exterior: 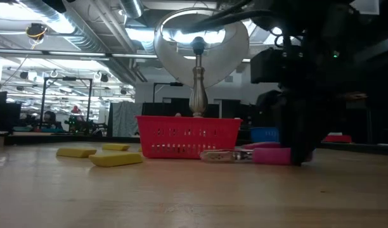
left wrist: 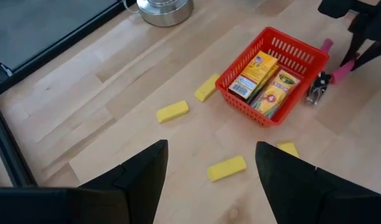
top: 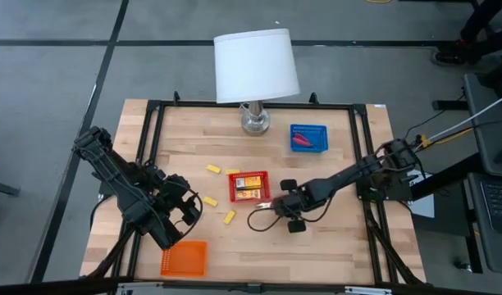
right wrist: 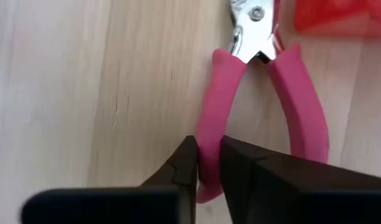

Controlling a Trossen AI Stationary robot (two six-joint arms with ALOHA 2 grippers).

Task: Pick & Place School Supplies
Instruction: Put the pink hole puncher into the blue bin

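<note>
the right gripper [right wrist: 206, 165] has its fingers nearly closed, pinching one smooth pink handle of the pink-handled tool [right wrist: 259, 93], which lies flat on the pale wood worktop [top: 333, 238] just beside the red tray [top: 248, 186]; its metal head points toward the tray. the right arm reaches low across from the worktop's right edge. the left gripper [left wrist: 209, 171] hovers with fingers spread wide, holding nothing, above four stubby yellow blocks [left wrist: 226, 168]. two orange-yellow boxes [left wrist: 254, 77] sit in the red mesh tray.
</note>
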